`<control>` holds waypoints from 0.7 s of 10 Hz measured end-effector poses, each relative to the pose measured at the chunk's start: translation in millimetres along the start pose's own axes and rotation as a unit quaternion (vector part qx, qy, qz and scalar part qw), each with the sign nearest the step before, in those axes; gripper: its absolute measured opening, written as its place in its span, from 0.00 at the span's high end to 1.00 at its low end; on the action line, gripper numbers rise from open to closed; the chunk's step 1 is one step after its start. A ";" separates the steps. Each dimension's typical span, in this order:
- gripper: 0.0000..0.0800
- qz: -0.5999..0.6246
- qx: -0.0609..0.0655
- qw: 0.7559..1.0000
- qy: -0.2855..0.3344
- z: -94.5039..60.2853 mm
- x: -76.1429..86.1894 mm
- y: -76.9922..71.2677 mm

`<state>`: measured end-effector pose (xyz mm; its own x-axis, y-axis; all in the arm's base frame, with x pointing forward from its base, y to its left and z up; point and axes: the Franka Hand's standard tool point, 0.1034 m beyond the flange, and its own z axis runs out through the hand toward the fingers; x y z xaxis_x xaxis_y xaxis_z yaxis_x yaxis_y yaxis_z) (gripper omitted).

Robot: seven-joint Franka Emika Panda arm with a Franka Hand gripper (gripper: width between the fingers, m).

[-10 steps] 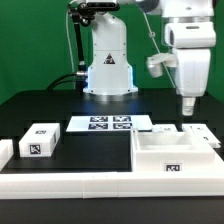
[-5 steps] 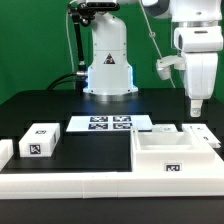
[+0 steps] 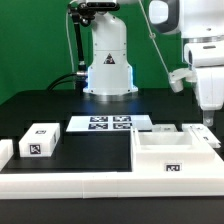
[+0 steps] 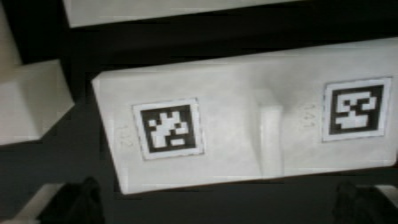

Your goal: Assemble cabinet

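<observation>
Cabinet pieces lie unjoined along the desk's front edge: at the exterior view's left a tagged drawer block (image 3: 40,140) sits loose, and toward the right corner stands the open-topped cabinet box (image 3: 175,158), so assembly looks barely begun. Near the right edge the gripper (image 3: 207,121) hangs empty, fingers spread, over another tagged part (image 4: 240,125), whose full shape is cut off.

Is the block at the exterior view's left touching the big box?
No, the block sits apart from the box, with dark table showing between them.
</observation>
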<state>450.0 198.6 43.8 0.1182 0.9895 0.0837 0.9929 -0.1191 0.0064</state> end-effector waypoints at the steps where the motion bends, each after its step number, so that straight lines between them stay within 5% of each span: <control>1: 0.19 0.002 0.001 1.000 -0.001 -0.4 -1.0 1.1; 7: 0.19 -0.006 -0.012 1.000 0.015 15.3 -3.6 -7.8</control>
<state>442.1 197.2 28.2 0.1048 0.9880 0.1138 0.9936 -0.1089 0.0312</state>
